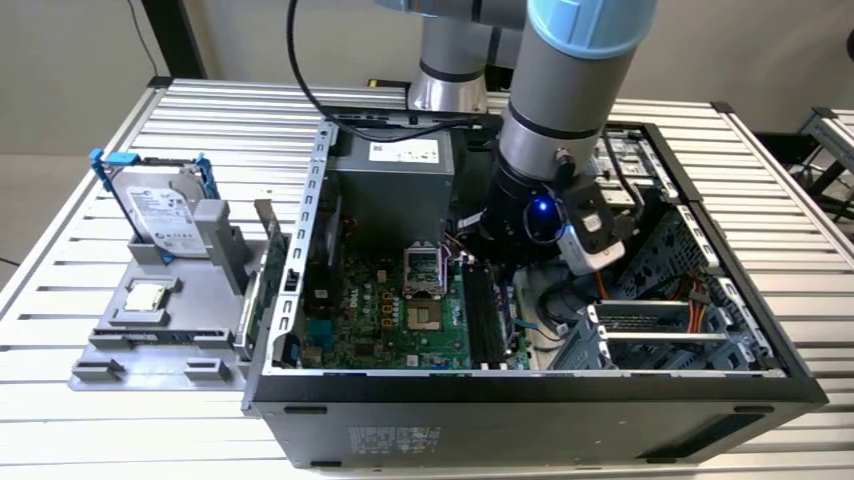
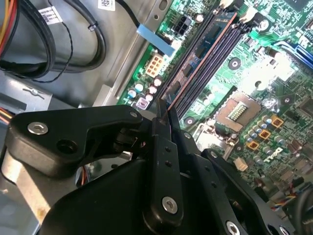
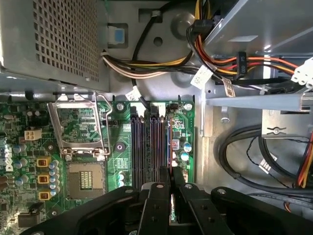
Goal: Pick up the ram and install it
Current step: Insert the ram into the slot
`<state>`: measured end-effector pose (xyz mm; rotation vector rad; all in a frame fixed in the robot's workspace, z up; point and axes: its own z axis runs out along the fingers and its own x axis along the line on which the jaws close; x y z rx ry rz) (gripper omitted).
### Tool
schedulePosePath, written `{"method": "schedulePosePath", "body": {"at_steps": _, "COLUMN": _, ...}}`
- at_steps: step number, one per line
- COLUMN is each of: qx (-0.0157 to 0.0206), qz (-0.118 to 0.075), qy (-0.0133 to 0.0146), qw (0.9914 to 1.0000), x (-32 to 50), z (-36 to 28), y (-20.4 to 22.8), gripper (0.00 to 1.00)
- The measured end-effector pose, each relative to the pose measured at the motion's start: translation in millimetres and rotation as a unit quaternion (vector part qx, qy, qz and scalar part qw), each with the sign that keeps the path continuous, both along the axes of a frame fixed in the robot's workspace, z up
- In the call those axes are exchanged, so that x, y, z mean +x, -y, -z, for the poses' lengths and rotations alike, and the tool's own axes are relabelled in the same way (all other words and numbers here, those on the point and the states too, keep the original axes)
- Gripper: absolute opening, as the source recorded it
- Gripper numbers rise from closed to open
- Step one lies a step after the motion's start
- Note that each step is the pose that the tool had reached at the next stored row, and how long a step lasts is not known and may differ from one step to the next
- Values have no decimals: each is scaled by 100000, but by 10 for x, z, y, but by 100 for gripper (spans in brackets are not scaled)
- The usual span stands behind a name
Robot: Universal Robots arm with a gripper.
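Inside an open black desktop computer case (image 1: 534, 385) resting on a slatted metal table (image 1: 94, 430), the black two-fingered gripper (image 2: 164, 110) of a grey-and-blue robot arm (image 1: 567, 90) reaches down over the green motherboard (image 1: 387, 320). In both wrist views the two narrow black fingers (image 3: 159, 196) stand close together, clamped on the end of the ram (image 2: 200, 54), a long, thin, flat dark memory stick with dark chips and a copper-coloured edge. The stick runs away from the fingertips along the row of long black memory slots (image 3: 149, 147) and appears to stand on edge in the slot at the row's outer side, nearest the bare metal case floor; whether it is fully seated cannot be told. Beyond the slots from the fingers lies the open silver processor socket (image 3: 80, 127), with a perforated grey power supply box (image 3: 54, 39) further off and bundles of coloured cables (image 3: 215, 56) beside it. In the exterior view, well apart from the gripper and outside the case on the exterior view's left, a silver hard drive in a blue bracket (image 1: 167, 210) stands upright on a grey fixture tray (image 1: 147, 355), with a small square silver processor chip (image 1: 147, 296) lying flat just in front of it.
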<state>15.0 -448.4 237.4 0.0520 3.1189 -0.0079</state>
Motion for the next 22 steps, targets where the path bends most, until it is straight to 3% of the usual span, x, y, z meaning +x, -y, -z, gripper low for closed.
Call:
{"method": "schedulePosePath", "body": {"at_steps": 6, "qx": -392, "qz": -8, "qy": -1, "qw": 99999, "x": -1, "z": 58, "y": 0, "gripper": 0}}
{"method": "schedulePosePath", "body": {"at_steps": 22, "qx": -401, "qz": -163, "qy": 3, "qw": 99999, "x": -24, "z": 129, "y": 12, "gripper": 0}}
